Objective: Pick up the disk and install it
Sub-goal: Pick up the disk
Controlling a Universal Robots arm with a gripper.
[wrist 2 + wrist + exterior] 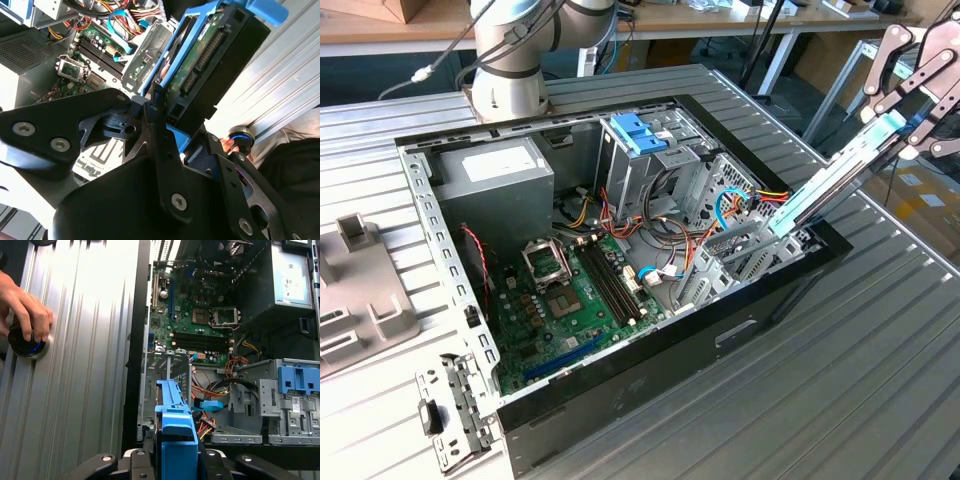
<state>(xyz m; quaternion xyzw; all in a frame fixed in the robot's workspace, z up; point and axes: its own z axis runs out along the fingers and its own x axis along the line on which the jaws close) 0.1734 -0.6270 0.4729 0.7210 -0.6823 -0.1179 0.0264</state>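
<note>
The gripper [902,118] was clenched on the disk [830,180], its black fingers [161,135] pressing the drive's upper end from either side. The disk hung steeply tilted over the open computer case [650,370], at the case's side toward the exterior view's right; its high end stood above and outside the case wall, its low end down at the grey metal bay [735,255] just inside that wall. Whether the low end touched the bay could not be told. Light-blue rails [175,427] framed the drive; in the second wrist view its green circuit board and connector edge showed between them.

Inside the case lay the green motherboard [570,300], near the case's middle; a grey power supply [495,175] sat in a far corner of the case; a tall metal cage carrying a bright-blue tabbed bracket [638,133] stood against the case's far wall, apart from the disk; coloured cables [665,235] ran between cage and bay.

The case rested on a ribbed metal table [840,400]; the arm's base [510,70] stood just beyond the case's far wall. Outside the case, a hand [27,307] gripped a black knob with a blue ring [25,346] on the table; off the case's side toward the exterior view's left sat a grey fixture [360,290] and a small metal plate [445,410].
</note>
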